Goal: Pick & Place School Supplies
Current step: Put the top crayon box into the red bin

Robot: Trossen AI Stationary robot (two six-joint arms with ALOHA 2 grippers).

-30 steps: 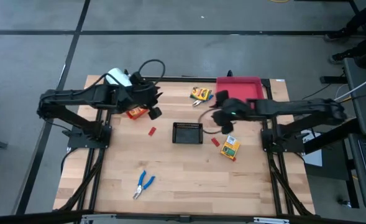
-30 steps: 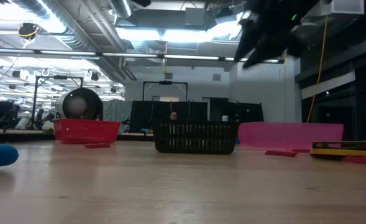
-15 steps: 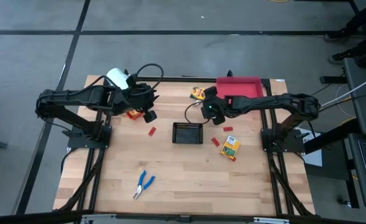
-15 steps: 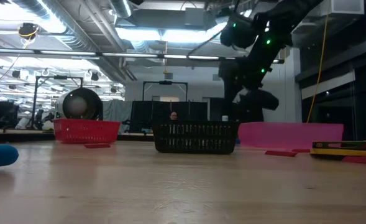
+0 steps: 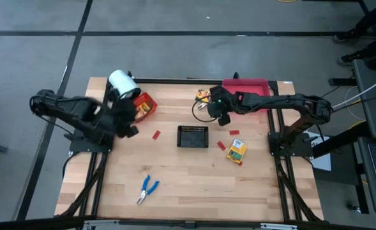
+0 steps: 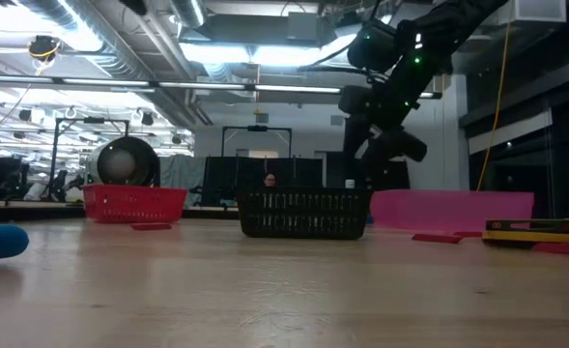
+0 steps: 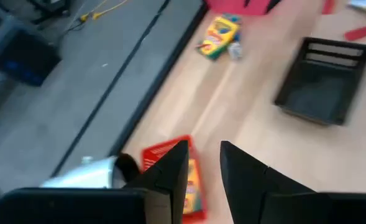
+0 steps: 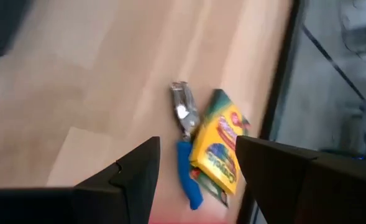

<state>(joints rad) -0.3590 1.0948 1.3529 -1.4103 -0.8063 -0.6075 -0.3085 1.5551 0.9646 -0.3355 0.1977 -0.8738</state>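
Observation:
My right gripper (image 5: pixel 212 103) (image 8: pixel 198 155) hangs open above a yellow-orange box (image 8: pixel 220 149) (image 5: pixel 204 96) and blue-handled pliers (image 8: pixel 186 127), which lie side by side at the table's far edge. My left gripper (image 5: pixel 127 125) (image 7: pixel 204 163) is nearly closed and drawn back near the left side. A red basket (image 5: pixel 144 107) (image 7: pixel 170 152) holds another yellow-orange box (image 7: pixel 192 183). A third box (image 5: pixel 237 151) lies flat at the right. Red pieces (image 5: pixel 156 134) (image 5: pixel 221 145) (image 5: pixel 234 132) lie on the wood. A second pair of blue pliers (image 5: pixel 147 188) lies toward the near edge.
A black tray (image 5: pixel 193 136) (image 6: pixel 303 213) sits mid-table. A pink-red tray (image 5: pixel 245 86) (image 6: pixel 453 208) stands at the far right beside my right gripper. A white roll (image 5: pixel 120 82) lies at the far left corner behind the basket. Bare wood stretches along the near half.
My right gripper has swung from above the right-hand box toward the far edge and come down over the far box and pliers. My left arm has pulled back from over the red basket toward the left and near side, uncovering the basket and the box in it.

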